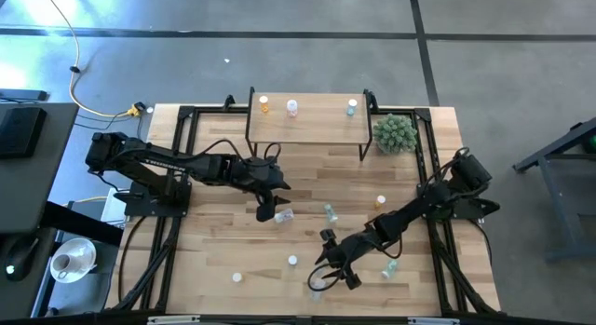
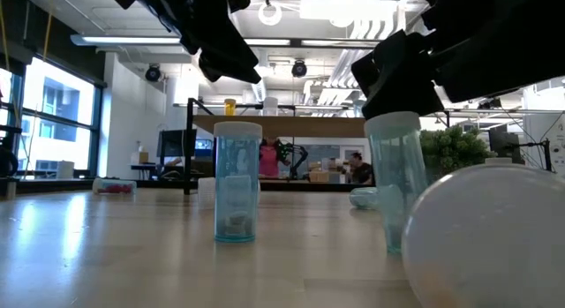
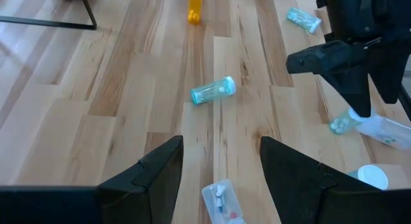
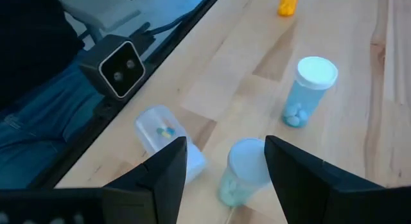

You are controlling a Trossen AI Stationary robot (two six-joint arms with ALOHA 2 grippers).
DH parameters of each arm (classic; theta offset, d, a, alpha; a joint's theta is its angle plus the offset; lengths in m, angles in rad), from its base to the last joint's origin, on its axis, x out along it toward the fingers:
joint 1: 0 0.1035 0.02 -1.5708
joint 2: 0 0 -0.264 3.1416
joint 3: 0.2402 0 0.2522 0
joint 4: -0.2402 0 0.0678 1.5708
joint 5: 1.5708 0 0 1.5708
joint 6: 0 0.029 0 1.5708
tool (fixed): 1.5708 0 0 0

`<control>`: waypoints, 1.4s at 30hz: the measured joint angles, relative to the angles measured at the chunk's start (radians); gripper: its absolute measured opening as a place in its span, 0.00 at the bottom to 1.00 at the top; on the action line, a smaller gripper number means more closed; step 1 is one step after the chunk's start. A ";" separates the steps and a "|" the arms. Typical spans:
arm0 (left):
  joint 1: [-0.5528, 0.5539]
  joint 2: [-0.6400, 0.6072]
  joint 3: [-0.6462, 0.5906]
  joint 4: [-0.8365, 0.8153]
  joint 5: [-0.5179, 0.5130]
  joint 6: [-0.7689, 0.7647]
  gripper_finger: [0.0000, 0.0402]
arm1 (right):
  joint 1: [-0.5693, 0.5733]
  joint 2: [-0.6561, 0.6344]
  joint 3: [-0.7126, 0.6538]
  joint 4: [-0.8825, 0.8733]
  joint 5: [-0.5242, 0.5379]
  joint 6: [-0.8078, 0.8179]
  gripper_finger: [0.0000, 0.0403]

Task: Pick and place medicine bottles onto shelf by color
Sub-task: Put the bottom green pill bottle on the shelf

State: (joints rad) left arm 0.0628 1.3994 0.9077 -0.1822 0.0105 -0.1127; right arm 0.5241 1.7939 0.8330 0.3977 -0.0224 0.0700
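Hovering near the bench's [image 1: 223, 185] front edge, the right gripper [image 1: 324, 280] spreads above a green bottle [image 4: 241, 172]. Mid-bench, the left gripper [image 1: 273, 213] spreads over a clear bottle [image 3: 223, 199]. Farthest, the shelf [image 1: 307, 125] carries three bottles.

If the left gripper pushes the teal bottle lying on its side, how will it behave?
The teal bottle is round and lies flat on smooth wood, so it would probably roll. It looks nearly empty, so likely light. The open left gripper might knock it away.

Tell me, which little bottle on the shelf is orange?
The orange bottle stands at the shelf's left end in the overhead view; the two others on it are pale, whitish and bluish.
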 joint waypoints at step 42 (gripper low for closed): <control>0.000 0.001 0.001 -0.001 0.000 0.003 0.49 | 0.014 0.000 0.000 0.014 0.033 -0.009 0.50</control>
State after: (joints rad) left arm 0.0629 1.4002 0.9085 -0.1829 0.0109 -0.1093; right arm 0.5381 1.7939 0.8330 0.4112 0.0104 0.0612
